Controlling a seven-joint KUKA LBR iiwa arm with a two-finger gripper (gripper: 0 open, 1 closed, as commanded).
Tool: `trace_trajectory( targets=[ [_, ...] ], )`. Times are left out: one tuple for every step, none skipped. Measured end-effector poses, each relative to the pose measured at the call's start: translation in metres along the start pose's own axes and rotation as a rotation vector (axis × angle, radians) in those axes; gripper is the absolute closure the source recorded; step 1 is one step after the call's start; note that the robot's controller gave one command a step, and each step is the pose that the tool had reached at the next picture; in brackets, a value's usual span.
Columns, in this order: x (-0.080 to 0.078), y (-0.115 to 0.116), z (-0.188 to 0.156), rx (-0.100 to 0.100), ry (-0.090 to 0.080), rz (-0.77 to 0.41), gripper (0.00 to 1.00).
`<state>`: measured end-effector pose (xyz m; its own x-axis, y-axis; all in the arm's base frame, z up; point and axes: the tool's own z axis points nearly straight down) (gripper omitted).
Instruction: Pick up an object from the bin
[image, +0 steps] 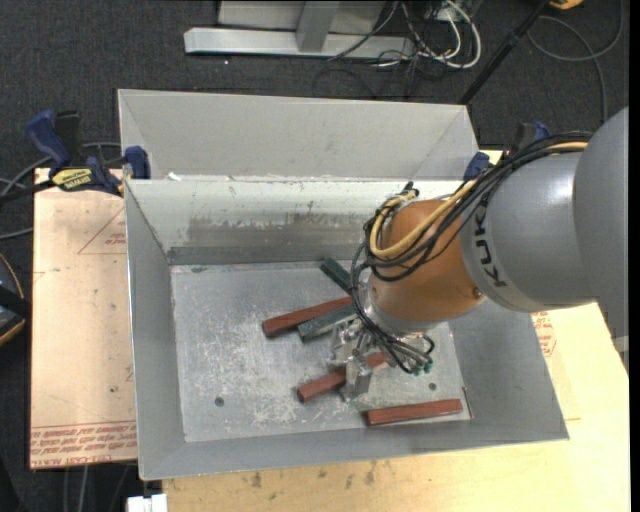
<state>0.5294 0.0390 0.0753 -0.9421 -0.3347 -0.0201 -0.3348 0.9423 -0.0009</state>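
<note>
- Gripper (352, 370), grey metal, hangs below the orange wrist cover (425, 265), low over the floor of the grey metal bin (150, 300), right of middle; whether it is spread or pressed together cannot be told.
- Short reddish-brown flat bar (320, 389) lies at its tip, touching or just beside it; the long axis runs toward the view's left and slightly down, so a grasp would probably close across it.
- Long reddish-brown flat bars, two: upper long bar (298, 320) up-left of the gripper, lower long bar (413, 411) below-right by the front wall.
- Dark green flat bars, two: near green bar (318, 327) against the upper long bar, far green bar (336, 272) nearer the back wall.
</note>
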Motion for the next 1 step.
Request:
trace_trajectory(
  targets=[
    [-0.0091, 0.0021, -0.1302, -0.002, 0.016, -0.058, 1.0]
  ],
)
